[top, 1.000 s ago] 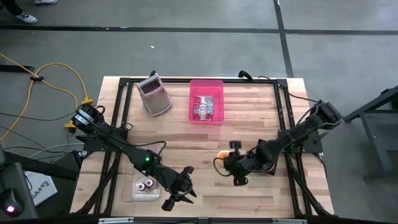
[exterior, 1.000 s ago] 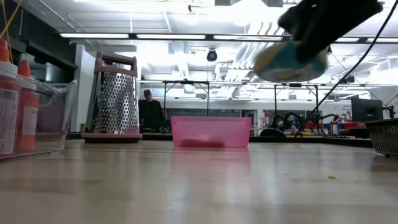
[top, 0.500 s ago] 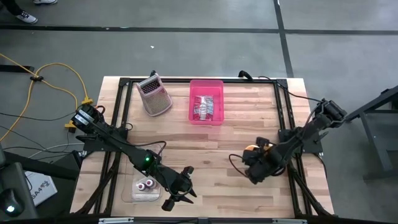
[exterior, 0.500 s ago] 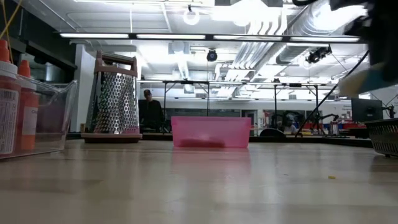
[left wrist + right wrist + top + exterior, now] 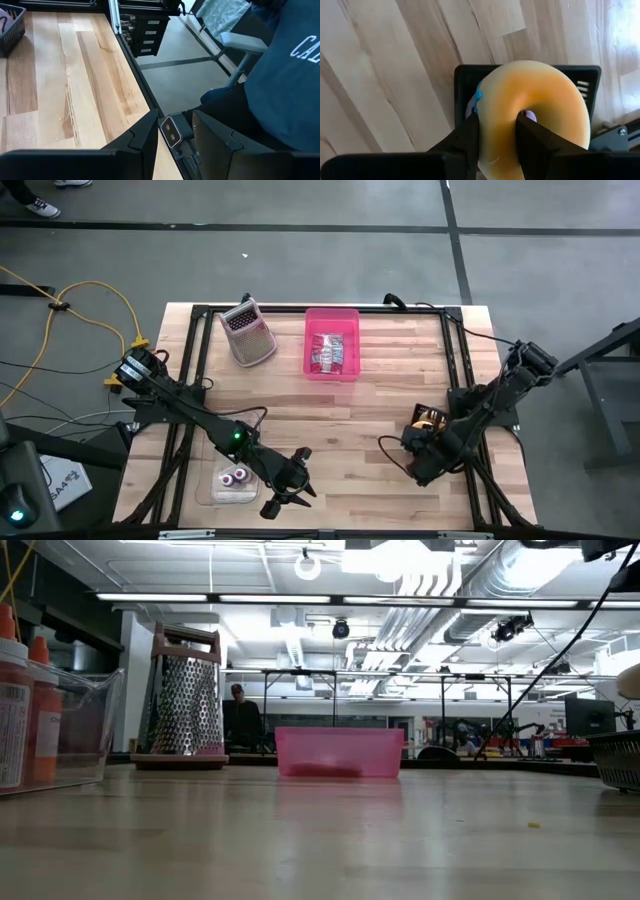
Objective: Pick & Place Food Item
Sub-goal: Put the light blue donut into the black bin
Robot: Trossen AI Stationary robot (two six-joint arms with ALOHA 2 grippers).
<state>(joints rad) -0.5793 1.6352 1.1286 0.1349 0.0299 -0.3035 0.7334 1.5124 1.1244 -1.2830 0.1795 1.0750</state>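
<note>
A yellow-orange donut (image 5: 535, 100) with blue icing on its underside (image 5: 478, 95) hangs in my right gripper (image 5: 495, 132), which is shut on it and points down. It hangs over a small black basket (image 5: 462, 80) near the table's right edge (image 5: 418, 412). In the low view only the donut's pale edge (image 5: 630, 680) shows, above the basket (image 5: 615, 760). My left gripper (image 5: 175, 132) waits open and empty by the table's near edge (image 5: 285, 490). My right gripper holds the donut by its ring wall (image 5: 495, 110), one finger (image 5: 532, 135) in the hole and the other (image 5: 467, 137) on the outer rim. The fingers come from above, pointing down. The donut is lifted clear, above the basket.
A pink bin (image 5: 332, 343) with packets and a metal grater (image 5: 247, 333) stand at the far side. A clear tub with bottles (image 5: 233, 478) sits near my left gripper. A person in a teal sweatshirt (image 5: 285, 75) sits past the near edge. Bare wood lies in the middle.
My right gripper has carried the donut toward the table's right edge, tipping from a slant to pointing steeply down and rolling about its own axis. The donut now hangs over the black basket. The grip has not altered.
</note>
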